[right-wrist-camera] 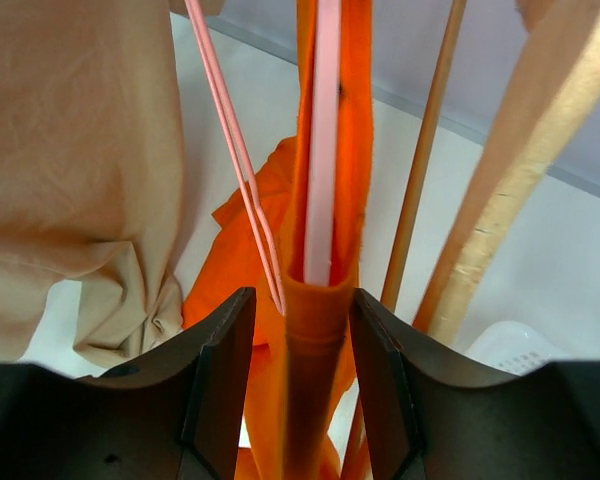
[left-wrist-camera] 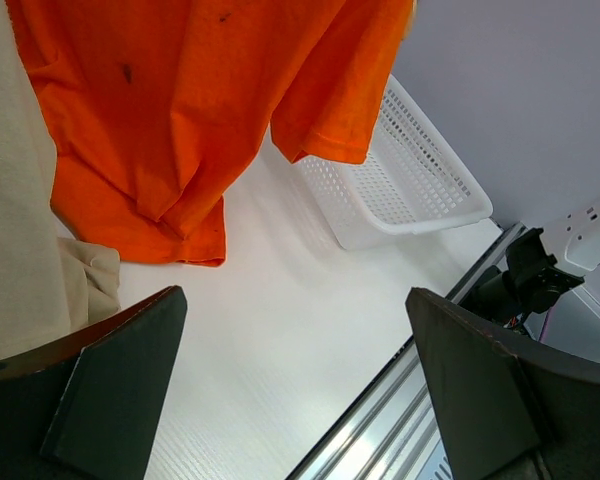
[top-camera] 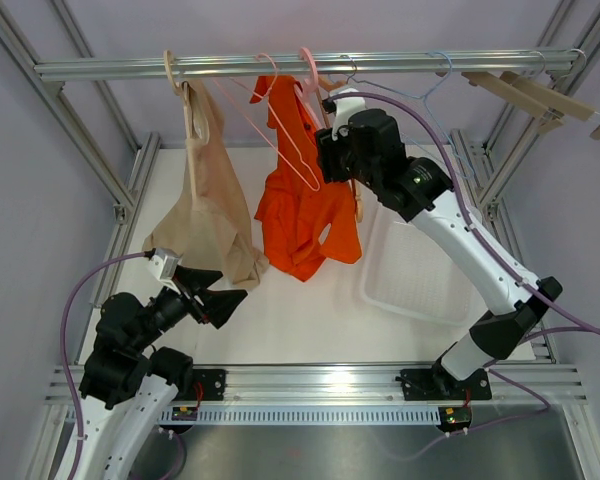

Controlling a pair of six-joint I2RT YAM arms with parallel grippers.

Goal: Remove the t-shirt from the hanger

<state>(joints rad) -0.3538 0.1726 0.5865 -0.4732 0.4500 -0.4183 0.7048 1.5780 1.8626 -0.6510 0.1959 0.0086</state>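
The orange t-shirt (top-camera: 300,210) hangs on a pink hanger (top-camera: 308,62) from the top rail (top-camera: 130,68). My right gripper (top-camera: 330,150) is up at the shirt's shoulder. In the right wrist view its jaws stand narrowly open (right-wrist-camera: 302,295) around the folded orange fabric (right-wrist-camera: 320,340) draped over the pink hanger bar (right-wrist-camera: 323,150). The right finger touches the fabric and a small gap shows at the left finger. My left gripper (top-camera: 225,300) is wide open and empty (left-wrist-camera: 295,295), well above the table, with the shirt's hem (left-wrist-camera: 180,100) ahead of it.
A beige garment (top-camera: 205,210) hangs left of the orange shirt. An empty thin pink wire hanger (top-camera: 280,150) hangs between them. Wooden hangers (top-camera: 520,90) hang at the rail's right end. A white basket (top-camera: 420,270) lies on the table at the right.
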